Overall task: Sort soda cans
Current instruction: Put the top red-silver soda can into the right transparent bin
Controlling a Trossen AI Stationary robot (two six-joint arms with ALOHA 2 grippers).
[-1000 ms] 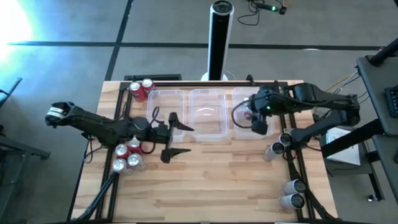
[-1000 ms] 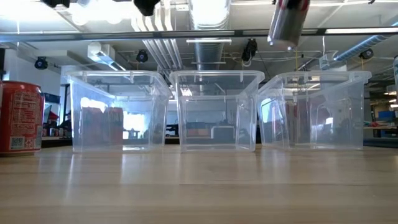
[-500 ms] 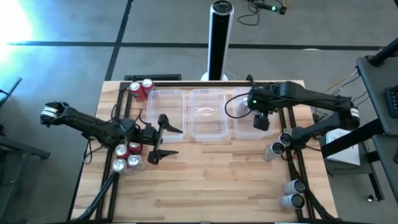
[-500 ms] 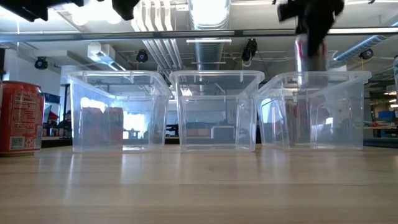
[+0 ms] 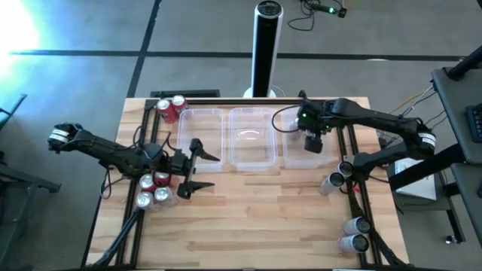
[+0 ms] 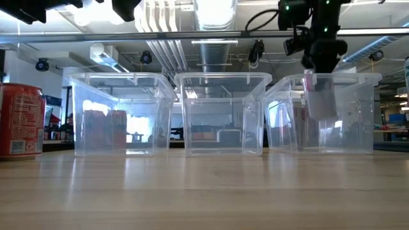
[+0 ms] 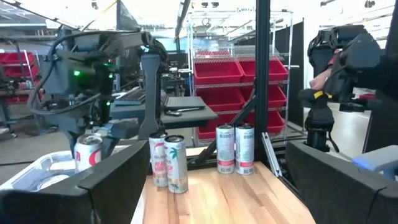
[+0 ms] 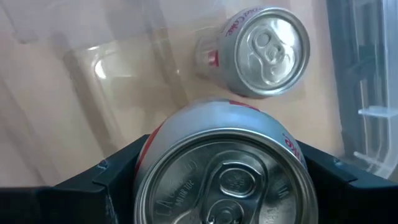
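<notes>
I could not read a single word with certainty. The red can (image 6: 22,121) left of the three tubs carried white print and a square code, too small to make out, and the script on the cans (image 8: 255,53) stayed illegible.

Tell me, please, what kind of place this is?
Probably a robotics lab or workshop: exposed ceiling pipes, shelving with red storage bins, and a wooden table fitted with two robot arms.

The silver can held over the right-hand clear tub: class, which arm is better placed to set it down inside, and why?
The right. Its gripper is shut on the silver can, which hangs upright inside the right tub, above another can. The left gripper is open, far across the table near the left cans.
</notes>
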